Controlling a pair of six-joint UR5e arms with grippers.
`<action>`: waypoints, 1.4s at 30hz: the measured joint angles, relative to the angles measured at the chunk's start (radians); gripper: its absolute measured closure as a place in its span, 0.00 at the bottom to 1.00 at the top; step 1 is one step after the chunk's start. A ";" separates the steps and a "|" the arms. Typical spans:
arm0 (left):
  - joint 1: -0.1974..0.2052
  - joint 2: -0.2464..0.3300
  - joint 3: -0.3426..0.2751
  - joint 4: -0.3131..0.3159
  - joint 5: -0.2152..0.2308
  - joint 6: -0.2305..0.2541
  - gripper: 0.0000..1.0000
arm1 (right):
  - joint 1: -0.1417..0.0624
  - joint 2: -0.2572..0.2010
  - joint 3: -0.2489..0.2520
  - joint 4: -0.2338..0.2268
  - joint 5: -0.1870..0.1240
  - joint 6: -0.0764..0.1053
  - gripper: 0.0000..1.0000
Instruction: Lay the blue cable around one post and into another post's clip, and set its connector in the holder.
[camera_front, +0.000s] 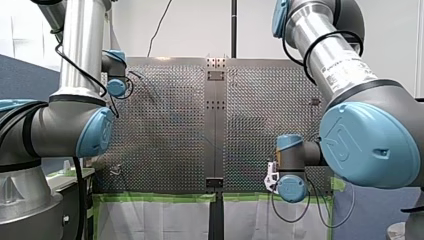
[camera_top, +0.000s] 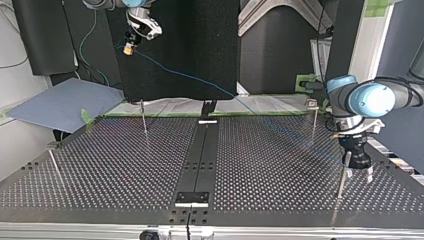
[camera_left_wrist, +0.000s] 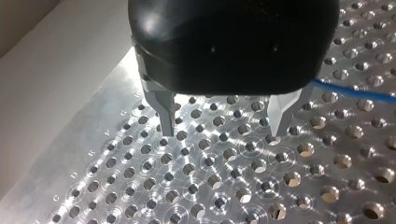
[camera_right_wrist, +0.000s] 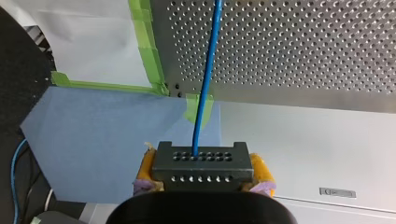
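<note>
Our right gripper (camera_right_wrist: 204, 171) clamps the black connector (camera_right_wrist: 203, 161) high at the top view's eleven o'clock, likely to hold the blue cable (camera_right_wrist: 208, 70) taut toward four o'clock. Our left gripper (camera_left_wrist: 222, 126) hangs spread over the table (camera_left_wrist: 210, 186), cable just beside it — probably ready to guide it. We can read single letters, such as C and D, on the metal table's edge.

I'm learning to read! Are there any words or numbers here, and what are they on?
Letters such as C and D are readable on the metal table's edge.
Label on my right arm: print too blurred.
Tag on the white surface: too small.
Joint cap: raised logo, no clear letters.
</note>
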 joint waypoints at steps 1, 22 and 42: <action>0.000 0.000 0.000 0.000 0.000 0.001 0.02 | -0.010 0.000 -0.002 -0.007 -0.010 -0.003 1.00; -0.002 0.000 0.000 -0.019 -0.022 0.027 0.02 | -0.184 0.001 -0.073 -0.017 -0.183 -0.013 1.00; -0.029 -0.060 0.001 -0.051 -0.052 0.075 0.02 | -0.320 0.011 -0.190 0.007 -0.344 -0.055 1.00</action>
